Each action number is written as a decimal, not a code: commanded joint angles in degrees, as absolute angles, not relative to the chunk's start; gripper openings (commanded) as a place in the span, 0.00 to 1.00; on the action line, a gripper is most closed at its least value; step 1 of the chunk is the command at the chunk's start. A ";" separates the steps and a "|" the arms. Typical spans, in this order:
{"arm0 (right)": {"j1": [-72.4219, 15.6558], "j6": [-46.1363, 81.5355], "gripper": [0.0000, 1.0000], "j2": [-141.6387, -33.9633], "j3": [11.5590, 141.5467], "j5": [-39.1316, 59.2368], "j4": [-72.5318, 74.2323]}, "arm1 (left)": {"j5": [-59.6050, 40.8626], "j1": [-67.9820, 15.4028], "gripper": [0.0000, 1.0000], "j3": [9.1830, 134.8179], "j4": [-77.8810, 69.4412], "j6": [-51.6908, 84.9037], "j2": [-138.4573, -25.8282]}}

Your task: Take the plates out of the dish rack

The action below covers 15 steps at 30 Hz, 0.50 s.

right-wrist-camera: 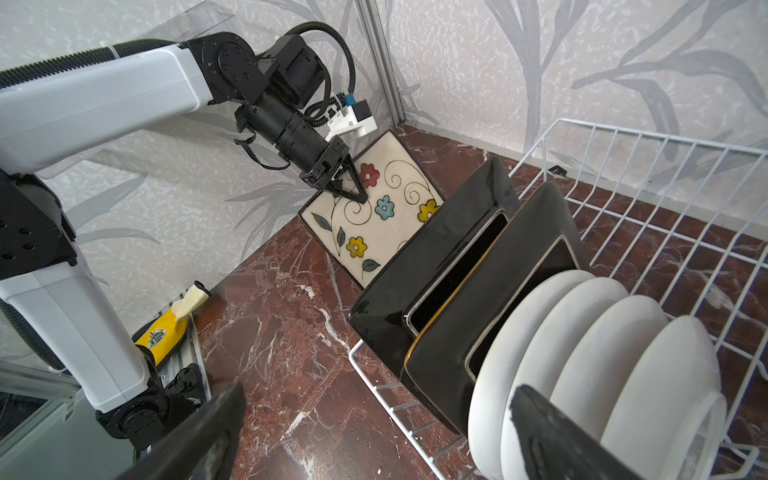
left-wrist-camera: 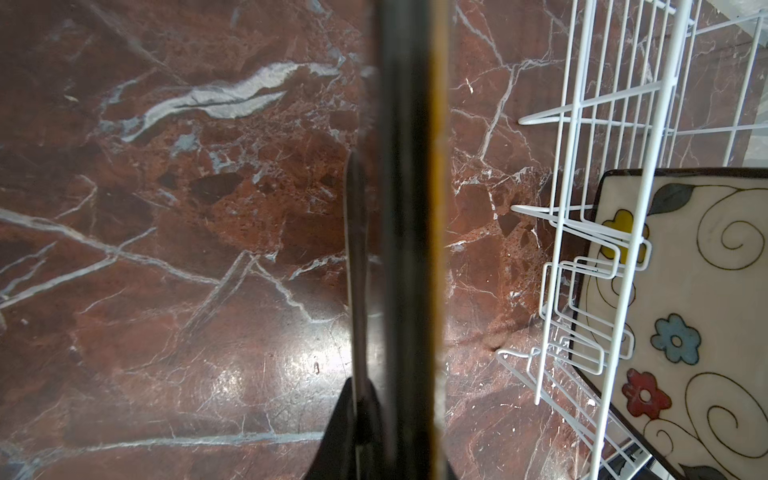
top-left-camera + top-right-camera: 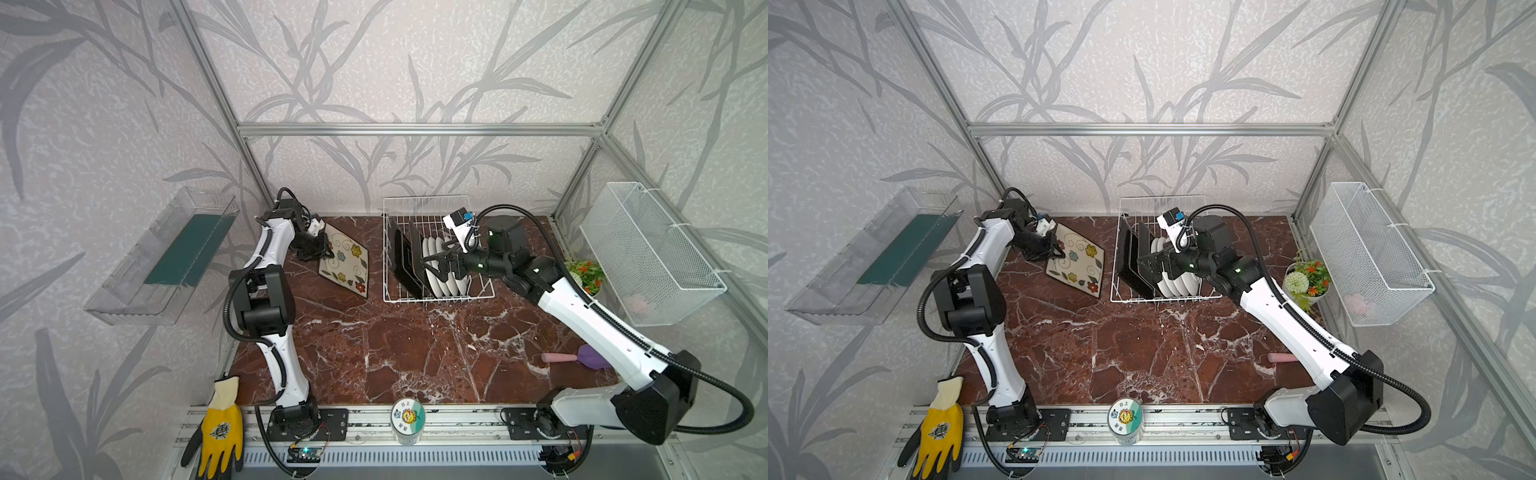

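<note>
**PLATE UNLOADING: HAZARDS AND GRIPPER STATUS**

**Hazards.** One rounded-square cream plate with a painted flower-and-swirl face (image 1: 374, 232) is out of the white wire dish rack (image 3: 415, 214). It sits tilted over the red-brown marble tabletop (image 3: 415, 353), just beside the rack's left wall. You cannot tell whether its lower edge touches the marble. If you release it while it is tilted, expect it to fall flat onto the stone or slide against the rack wire. The hold is on one edge only, so a quick wrist turn could let the plate pivot or slip free.

Inside the rack, two black-backed square plates (image 1: 436, 257) stand on edge in the slots. A row of round white plates (image 1: 582, 340) is packed close beside them. If you close on them without centring on a single rim, you will probably catch two plates or a prong. A lift could then drag a neighbouring plate out of its slot.

**Gripper status.** The left gripper (image 1: 351, 187) is pinched tight on the flowered plate's rim, near the red flower. The right gripper (image 3: 434, 266) has its jaws spread fully and holds nothing. It is poised above the rack where the square plates meet the round ones. Contact with any plate cannot be confirmed.
</note>
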<state>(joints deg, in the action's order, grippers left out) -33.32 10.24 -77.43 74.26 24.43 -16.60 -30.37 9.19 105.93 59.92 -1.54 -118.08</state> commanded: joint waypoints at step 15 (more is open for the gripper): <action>-33.59 8.71 0.99 -76.29 73.66 22.70 -17.02 | -24.29 10.91 0.13 106.07 61.23 -3.96 -119.99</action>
<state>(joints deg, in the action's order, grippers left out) -33.32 9.52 -77.43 74.17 23.77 -16.62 -30.96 10.02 106.15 60.07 -1.52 -118.63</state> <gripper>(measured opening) 0.991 0.152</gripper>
